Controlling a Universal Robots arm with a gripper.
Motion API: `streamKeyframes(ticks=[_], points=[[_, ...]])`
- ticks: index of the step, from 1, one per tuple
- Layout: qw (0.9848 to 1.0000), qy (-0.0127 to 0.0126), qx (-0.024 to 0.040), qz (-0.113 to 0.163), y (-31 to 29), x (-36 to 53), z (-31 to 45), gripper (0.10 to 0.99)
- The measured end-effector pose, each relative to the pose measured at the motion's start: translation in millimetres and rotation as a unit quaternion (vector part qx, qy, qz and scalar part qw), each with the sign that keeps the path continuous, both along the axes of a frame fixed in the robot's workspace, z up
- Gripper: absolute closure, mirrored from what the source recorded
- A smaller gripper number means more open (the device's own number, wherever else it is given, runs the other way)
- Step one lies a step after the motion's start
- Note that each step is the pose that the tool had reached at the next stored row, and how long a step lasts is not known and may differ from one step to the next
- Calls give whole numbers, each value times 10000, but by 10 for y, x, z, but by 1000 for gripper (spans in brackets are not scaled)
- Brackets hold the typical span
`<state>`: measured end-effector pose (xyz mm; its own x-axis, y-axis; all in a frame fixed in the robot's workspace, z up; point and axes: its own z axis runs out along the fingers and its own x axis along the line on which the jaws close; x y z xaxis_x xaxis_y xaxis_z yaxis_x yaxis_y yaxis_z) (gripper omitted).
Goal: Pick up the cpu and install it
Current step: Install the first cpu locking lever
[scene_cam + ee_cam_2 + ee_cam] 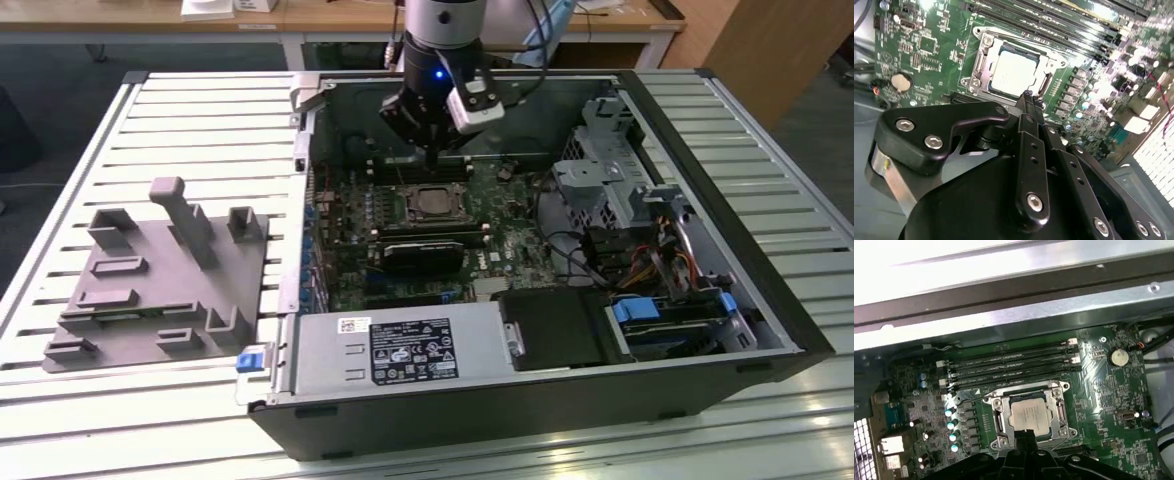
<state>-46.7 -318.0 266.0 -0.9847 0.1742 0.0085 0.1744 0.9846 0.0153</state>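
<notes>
Where the slatted metal worktop (801, 180) fills the exterior view, an open computer case (534, 420) lies on its side across the middle and that view's right. A grey moulded tray (147, 300) sits on the slats to that view's left, just beside the case.

Inside the case, a silver power supply (387, 350) lines the near wall. The green motherboard (347, 240) lies flat beyond it and also appears in both wrist views (929, 45) (1104, 405). The robot arm (441, 30) comes down from the top of the exterior view into the far part of the case.

The arm's black pincer (442, 160) hangs over the board near its far edge. In both wrist views its two fingers are drawn together at the tip, with nothing between them (1030, 97) (1024, 440).

A black rectangular card (424, 255) stands in the board on the near side of the socket. Four long memory slots (1014, 365) run along the socket's far side. The socket (999, 415) is a square metal frame.

The cpu (430, 203) lies flat inside that frame with its silver-grey top facing up. It is seated there in both wrist views (1014, 72) (1029, 415), near the pincer tip and not held by it. A round coin cell (1118, 357) sits on the board well apart from the socket.
</notes>
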Motion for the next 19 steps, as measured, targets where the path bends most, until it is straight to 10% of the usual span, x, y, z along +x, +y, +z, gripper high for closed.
streamKeyframes(ticks=[19], points=[[9952,0,0,976,0,0,-2,980]])
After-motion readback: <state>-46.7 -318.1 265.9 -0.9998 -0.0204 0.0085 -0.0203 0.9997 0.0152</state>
